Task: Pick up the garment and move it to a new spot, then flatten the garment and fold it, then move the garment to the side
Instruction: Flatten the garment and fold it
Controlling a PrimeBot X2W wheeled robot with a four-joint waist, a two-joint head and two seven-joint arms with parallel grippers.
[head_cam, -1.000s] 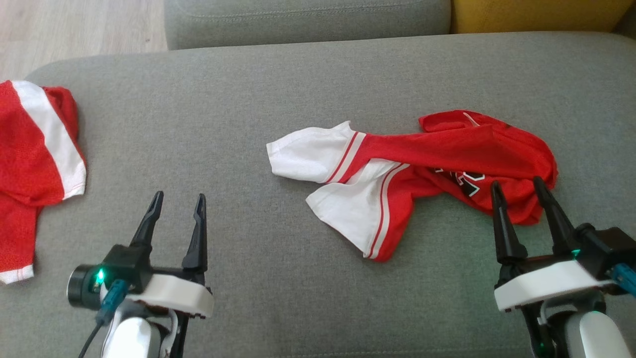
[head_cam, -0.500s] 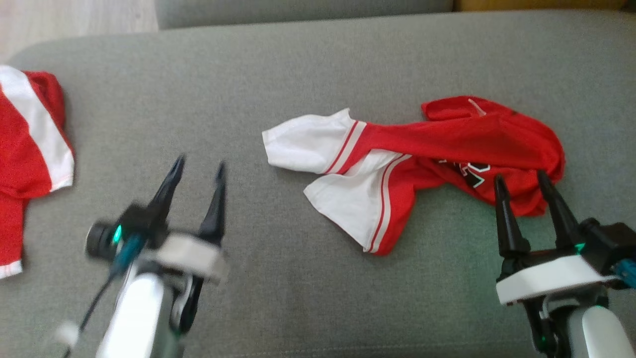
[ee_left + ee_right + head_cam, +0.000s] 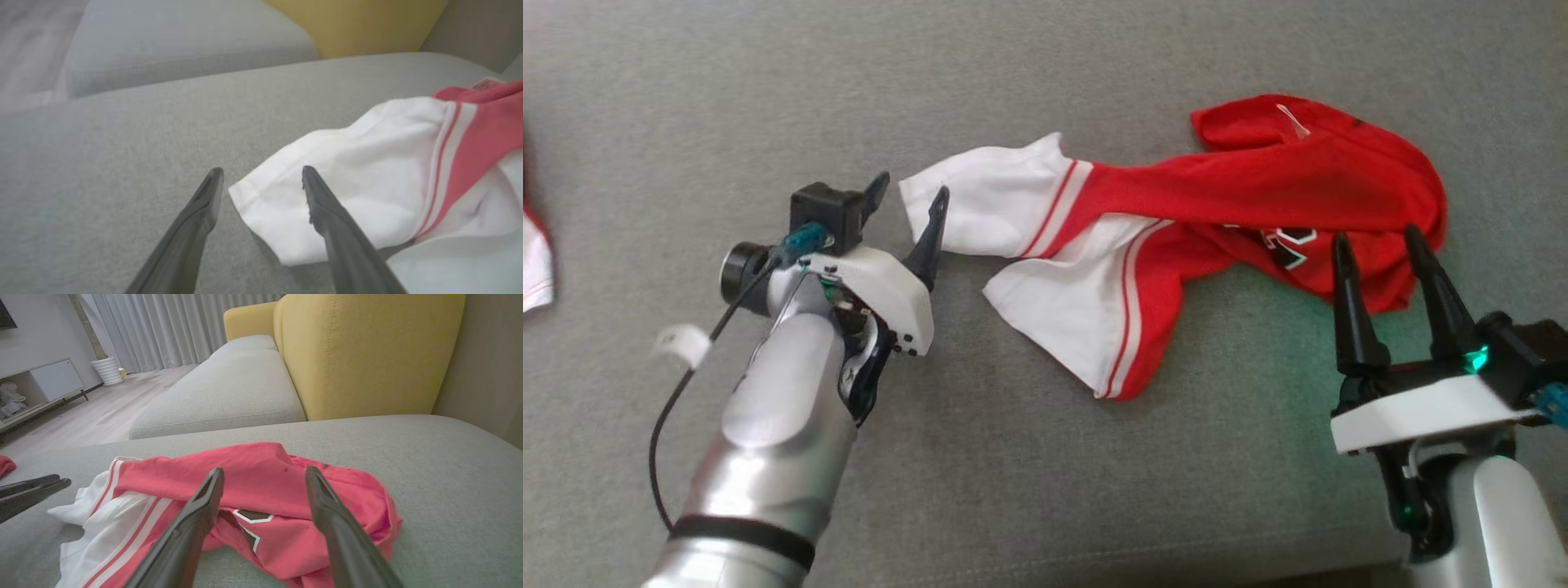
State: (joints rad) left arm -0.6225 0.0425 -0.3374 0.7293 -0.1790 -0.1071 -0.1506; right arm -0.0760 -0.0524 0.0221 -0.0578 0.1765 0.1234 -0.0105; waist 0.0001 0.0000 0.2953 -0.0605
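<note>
1. Head view: a red and white jersey (image 3: 1258, 188) lies crumpled on the grey sofa seat (image 3: 1094, 65). Its red body is bunched toward the robot's right, and two white sleeves with red stripes trail toward the left.
2. The left gripper (image 3: 912, 184) sits at the open end of the upper white sleeve (image 3: 988, 196), its prongs spread apart.
3. In the left wrist view, the corner of that sleeve lies between the two dark prongs. The one on that view's right overlaps the white cloth and the other is over bare upholstery. Nothing is pinched, and I cannot tell whether either tip touches the fabric.
4. The right gripper (image 3: 1376, 235) stands at the near edge of the red bunch, likewise spread, clamping nothing.
5. In the right wrist view, the red cloth with its black and white lettering (image 3: 251, 516) lies just beyond the tips. A yellow backrest (image 3: 367, 355) rises behind the seat.
6. A second red and white garment (image 3: 535, 269) lies at the head view's far left edge, well apart from the jersey.
</note>
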